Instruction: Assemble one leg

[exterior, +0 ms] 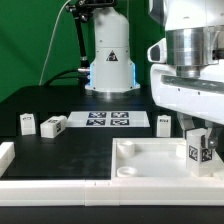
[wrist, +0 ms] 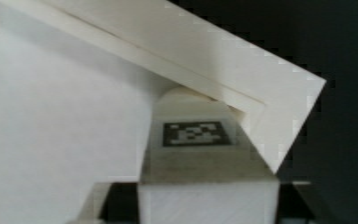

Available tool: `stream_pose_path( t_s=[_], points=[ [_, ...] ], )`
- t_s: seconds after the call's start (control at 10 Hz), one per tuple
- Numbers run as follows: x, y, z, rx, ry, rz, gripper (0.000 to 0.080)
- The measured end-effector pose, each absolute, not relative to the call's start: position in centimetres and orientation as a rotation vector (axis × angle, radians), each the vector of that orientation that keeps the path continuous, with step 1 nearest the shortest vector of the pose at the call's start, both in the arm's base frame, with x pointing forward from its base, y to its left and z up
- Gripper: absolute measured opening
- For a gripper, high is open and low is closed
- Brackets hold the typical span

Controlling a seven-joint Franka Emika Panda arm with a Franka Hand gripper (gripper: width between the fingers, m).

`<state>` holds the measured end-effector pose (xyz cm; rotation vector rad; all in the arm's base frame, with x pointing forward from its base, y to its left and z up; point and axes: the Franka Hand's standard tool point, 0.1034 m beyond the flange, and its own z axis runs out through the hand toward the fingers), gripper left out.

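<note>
My gripper (exterior: 199, 148) is shut on a leg (exterior: 197, 153), a small white block with a black-and-white tag, and holds it upright. The leg is at the near corner of the large white plate (exterior: 140, 160) on the exterior view's right. In the wrist view the leg (wrist: 199, 150) fills the gap between the dark fingers (wrist: 126, 200), with its tag facing the camera, and its far end meets the plate's raised corner rim (wrist: 229, 70). I cannot tell whether it touches the plate. Three more legs are on the table: two (exterior: 27, 123) (exterior: 53, 125) at the left, one (exterior: 164, 122) behind the plate.
The marker board (exterior: 108, 120) lies flat at the back middle. A white lamp-like base (exterior: 109, 60) stands behind it. A low white wall (exterior: 8, 155) runs along the left and front table edges.
</note>
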<state>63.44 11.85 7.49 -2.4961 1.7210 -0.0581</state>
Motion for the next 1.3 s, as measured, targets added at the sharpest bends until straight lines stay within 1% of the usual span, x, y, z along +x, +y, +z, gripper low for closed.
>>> stream_pose_path(
  t_s=[0.2,0.4,0.6,0.7,0.8,0.9,1.1,1.3],
  points=[
    [63.41,12.04,7.48,-2.284,1.986,-0.03,0.0293],
    [63.42,11.99,7.46,-2.148,2.12,-0.008,0.0293],
    [63.39,12.04,7.4,-2.197,2.071,-0.011,0.0293],
    [63.34,12.1,7.32,-2.204,2.065,-0.01,0.0449],
    [63.34,12.11,7.32,-2.242,2.025,-0.014,0.0574],
    [63.36,12.07,7.33,-2.378,1.864,-0.029,0.0634],
    [63.33,12.25,7.36,-2.552,1.627,-0.041,0.0645],
    [63.35,12.16,7.35,-2.751,1.281,-0.066,0.0649]
  ],
)
